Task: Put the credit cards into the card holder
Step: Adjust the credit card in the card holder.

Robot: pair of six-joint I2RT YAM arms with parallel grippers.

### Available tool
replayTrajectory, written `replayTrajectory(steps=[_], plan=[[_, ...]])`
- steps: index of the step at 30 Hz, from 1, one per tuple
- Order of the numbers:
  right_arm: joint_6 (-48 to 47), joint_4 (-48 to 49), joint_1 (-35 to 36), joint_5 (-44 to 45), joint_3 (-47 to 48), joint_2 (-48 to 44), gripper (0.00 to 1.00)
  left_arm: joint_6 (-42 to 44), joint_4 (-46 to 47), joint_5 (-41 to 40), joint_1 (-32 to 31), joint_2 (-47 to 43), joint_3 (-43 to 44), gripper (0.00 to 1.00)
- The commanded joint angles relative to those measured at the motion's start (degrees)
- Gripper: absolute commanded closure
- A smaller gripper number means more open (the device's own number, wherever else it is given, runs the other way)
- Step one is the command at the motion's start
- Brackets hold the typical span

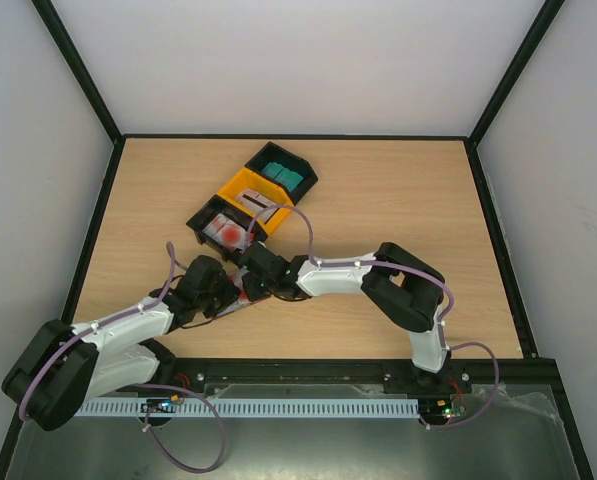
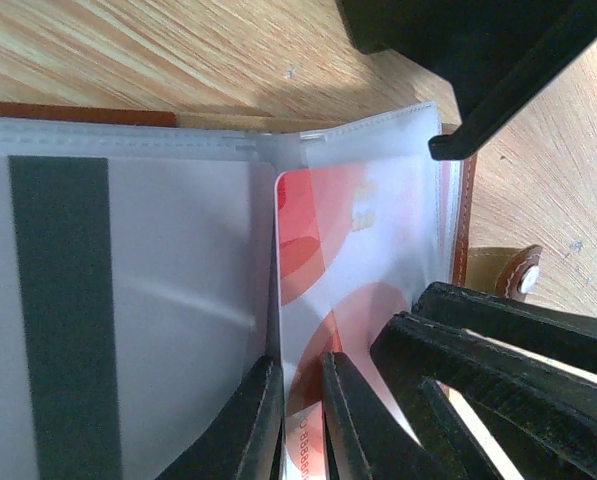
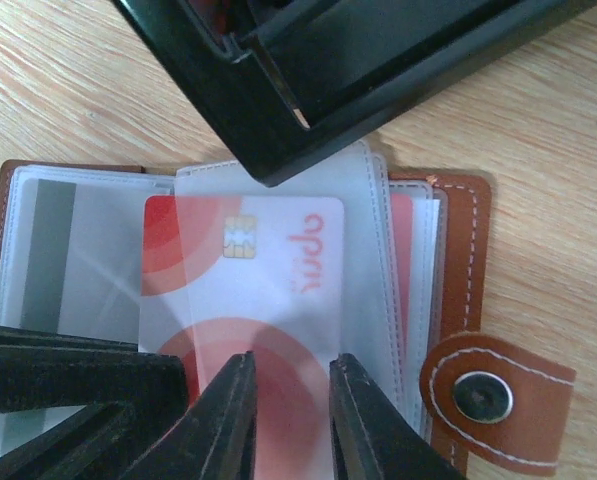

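The brown card holder lies open on the table, clear sleeves up. A white and red credit card sits partly inside one sleeve. My left gripper is slightly open at that card's near end. My right gripper stands open, its fingertips apart and lying on the sleeve over the card. Another card with a dark stripe fills the neighbouring sleeve. In the top view both grippers meet just in front of the bins, hiding the holder.
A black bin with white and red cards stands right behind the holder, its wall almost over the sleeves. Behind it are a yellow bin with grey cards and a black bin with teal cards. The holder's snap tab lies to the right.
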Motion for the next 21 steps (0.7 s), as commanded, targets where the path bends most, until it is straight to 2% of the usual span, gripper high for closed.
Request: replayTrajectory(steps=[1,6,9,14,18,21], plan=[[1.26,-0.76,0.81,-0.32,-0.75,-0.49,0.78,0.58,-1.52,2.06,0.01,1.54,-2.16,0.86],[1.32,-1.24,0.78,7.68,-2.25,-5.01,0.75,1.01,-4.85,-0.11,0.02,-0.27,-1.01,0.83],[0.48,-2.49,0.78,9.57,-2.71,-6.24,0.73,1.12,-8.36,-2.37,0.01,-2.17,0.52,0.82],[-1.32,-2.97,0.87,4.28,-2.81,-5.01,0.80,0.90,-10.86,-3.30,0.06,-4.58,1.59,0.78],[-2.45,-2.57,0.86,0.26,-3.33,-4.44,0.80,0.15,-10.87,-2.56,0.04,-5.40,1.51,0.72],[-2.81,-2.37,0.82,-1.99,-3.60,-3.48,0.81,-0.31,-10.91,-2.31,0.03,-6.09,1.61,0.71]])
